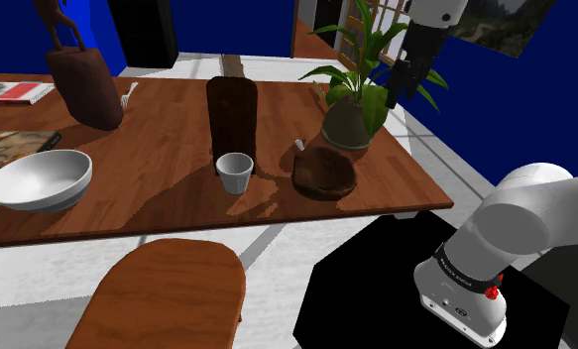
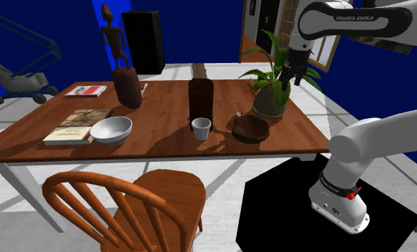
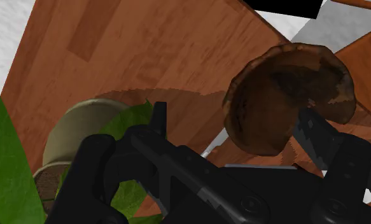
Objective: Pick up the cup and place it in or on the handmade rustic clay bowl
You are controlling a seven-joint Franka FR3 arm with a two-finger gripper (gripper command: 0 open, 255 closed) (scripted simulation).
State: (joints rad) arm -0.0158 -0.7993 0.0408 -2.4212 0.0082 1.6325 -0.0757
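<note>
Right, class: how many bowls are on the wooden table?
2. A wide white bowl sits near the shoulder view's left edge, beside books; a dark brown rough clay bowl sits by the green potted plant.

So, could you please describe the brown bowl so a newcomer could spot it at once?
Find the wooden table and the potted plant at its end on the shoulder view's right. Just in front of the pot, beside a small white cup, sits the brown bowl. It is dark, rough and shallow, unlike the smooth white bowl at the other end.
</note>
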